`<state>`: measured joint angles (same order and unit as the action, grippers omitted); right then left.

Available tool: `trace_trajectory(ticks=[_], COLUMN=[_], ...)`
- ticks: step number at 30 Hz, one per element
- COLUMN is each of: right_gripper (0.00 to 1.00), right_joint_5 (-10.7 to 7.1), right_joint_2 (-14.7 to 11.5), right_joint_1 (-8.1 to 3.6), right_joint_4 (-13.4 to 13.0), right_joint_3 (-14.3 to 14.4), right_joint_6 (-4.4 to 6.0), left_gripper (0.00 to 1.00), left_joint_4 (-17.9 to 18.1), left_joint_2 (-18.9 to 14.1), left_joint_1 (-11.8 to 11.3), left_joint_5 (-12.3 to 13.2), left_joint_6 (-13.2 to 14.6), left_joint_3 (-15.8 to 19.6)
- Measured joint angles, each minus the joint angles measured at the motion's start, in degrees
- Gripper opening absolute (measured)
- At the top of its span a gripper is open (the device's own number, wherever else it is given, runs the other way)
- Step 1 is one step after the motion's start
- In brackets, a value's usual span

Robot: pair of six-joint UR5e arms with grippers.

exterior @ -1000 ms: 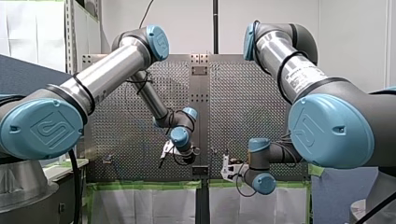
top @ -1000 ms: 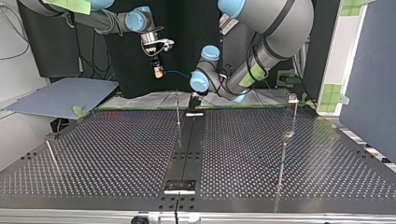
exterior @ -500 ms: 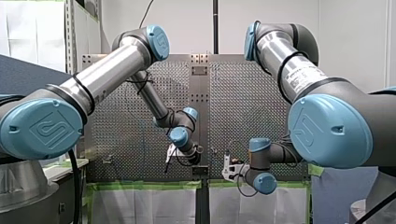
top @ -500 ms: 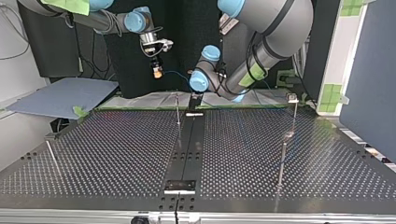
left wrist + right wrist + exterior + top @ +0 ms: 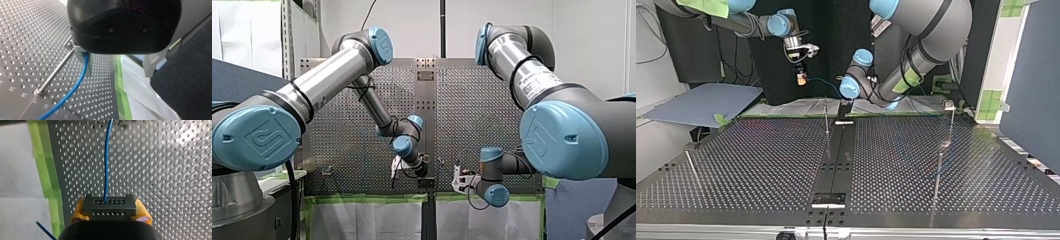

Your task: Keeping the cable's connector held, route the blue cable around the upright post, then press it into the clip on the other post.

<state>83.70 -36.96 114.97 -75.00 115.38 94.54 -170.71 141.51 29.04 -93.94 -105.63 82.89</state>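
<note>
Your right claw [image 5: 110, 213] is clenched on the black connector [image 5: 109, 203], yellow pads [image 5: 143, 213] at both sides, just beside the green tape [image 5: 43, 165] edging the table [image 5: 162, 170]. The blue cable [image 5: 107, 165] runs ahead alongside the tape, the table stretching wide beyond it. Your left claw [image 5: 119, 75] is spread wide near the tape; the cable touches one finger [image 5: 85, 62], a thin post [image 5: 55, 72] just beside it.

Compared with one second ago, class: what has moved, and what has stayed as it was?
My right claw, shut on the connector, drifted toward the top view's left. My left claw edged toward the front view's middle. Nothing was grabbed or released; the blue cable remains held and the posts stayed put.
</note>
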Motion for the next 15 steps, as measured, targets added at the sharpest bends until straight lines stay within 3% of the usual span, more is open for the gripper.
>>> trace_trajectory(ticks=[7,15], right_gripper=[0.00,0.00], right_joint_5=[1.91,3.10], right_joint_2=[0.0,0.0], right_joint_1=[-1.19,-1.79], right_joint_4=[1.2,1.9], right_joint_3=[0.0,0.0], right_joint_6=[-0.72,-1.71], left_gripper=[0.99,0.99], left_joint_4=[0.1,0.3], left_joint_2=[0.0,-0.1], left_joint_1=[-0.2,-0.2], left_joint_5=[1.8,6.2], left_joint_6=[-1.1,-2.7], left_joint_3=[0.0,0.0])
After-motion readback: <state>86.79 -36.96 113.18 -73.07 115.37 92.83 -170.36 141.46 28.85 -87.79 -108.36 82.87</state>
